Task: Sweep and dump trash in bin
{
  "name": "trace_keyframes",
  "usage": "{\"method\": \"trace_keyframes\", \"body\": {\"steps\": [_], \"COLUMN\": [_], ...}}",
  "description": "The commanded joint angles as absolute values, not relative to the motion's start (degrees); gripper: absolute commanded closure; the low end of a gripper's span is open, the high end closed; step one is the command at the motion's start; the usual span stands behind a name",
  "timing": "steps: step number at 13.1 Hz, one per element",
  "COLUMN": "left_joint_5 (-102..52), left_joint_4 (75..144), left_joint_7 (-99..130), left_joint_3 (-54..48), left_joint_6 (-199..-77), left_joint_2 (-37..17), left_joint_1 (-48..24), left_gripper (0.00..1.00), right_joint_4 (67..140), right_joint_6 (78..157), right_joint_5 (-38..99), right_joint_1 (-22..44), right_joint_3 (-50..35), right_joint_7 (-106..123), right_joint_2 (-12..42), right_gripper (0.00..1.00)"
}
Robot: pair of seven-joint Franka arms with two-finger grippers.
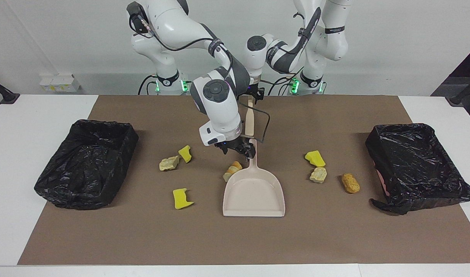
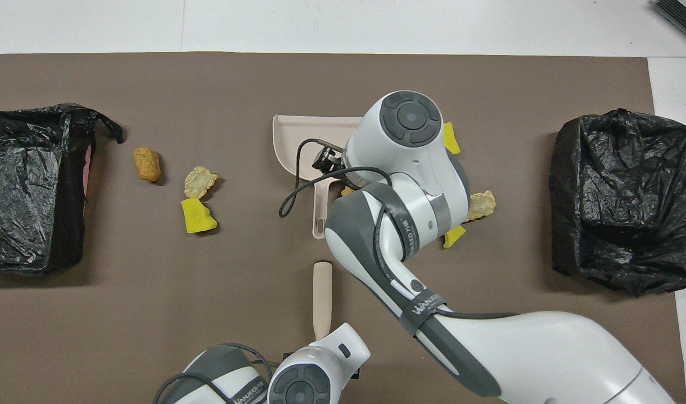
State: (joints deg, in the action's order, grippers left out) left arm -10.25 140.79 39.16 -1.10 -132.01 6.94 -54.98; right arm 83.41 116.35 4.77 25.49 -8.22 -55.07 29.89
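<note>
The right gripper (image 1: 240,150) is reaching down at the dustpan (image 1: 254,192) handle, finger state unclear, its long axis running toward the robots, with trash (image 1: 233,170) lying just beside; the left gripper (image 1: 254,96), fingers also unreadable, is waiting at the brush (image 1: 249,119).

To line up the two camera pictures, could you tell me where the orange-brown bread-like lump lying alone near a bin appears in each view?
Facing view: the bread-like lump lies at the picture's right, between a pale stone-like lump and a black-lined bin.
Overhead view: the same lump lies at the picture's left, beside that bin.
Shared landmark: the dustpan at mid-table.
</note>
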Motion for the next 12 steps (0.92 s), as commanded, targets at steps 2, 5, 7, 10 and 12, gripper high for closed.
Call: {"method": "trace_keyframes", "body": {"steps": [2, 5, 7, 10, 12], "left_joint_5": [-10.63, -10.63, -10.63, -10.55, -10.55], "left_joint_4": [142.65, 142.65, 142.65, 142.65, 142.65], "left_joint_7": [39.9, 39.64, 39.2, 39.02, 38.85], "left_joint_3": [-0.88, -0.97, -0.88, -0.88, -0.88], "left_joint_6": [-132.19, -132.19, -131.75, -131.48, -131.31], "left_joint_2": [8.79, 8.79, 8.79, 8.79, 8.79], "left_joint_1": [-54.49, -53.79, -53.79, -53.35, -52.91], "left_gripper": [1.0, 1.0, 1.0, 1.0, 1.0], "right_joint_4": [77.36, 76.46, 76.03, 76.03, 76.38], "right_joint_6": [115.85, 111.8, 111.45, 109.95, 109.86], "right_joint_5": [-0.06, -2.28, -2.29, -1.58, -1.41], "right_joint_1": [27.42, 28.39, 29.0, 29.0, 28.92], "right_joint_3": [-8.17, -8.35, -8.44, -8.79, -8.79], "right_joint_7": [-56.34, -52.05, -50.37, -47.38, -46.93], "right_joint_2": [35.32, 36.3, 36.83, 36.65, 36.3], "right_gripper": [0.0, 0.0, 0.06, 0.32, 0.86]}}
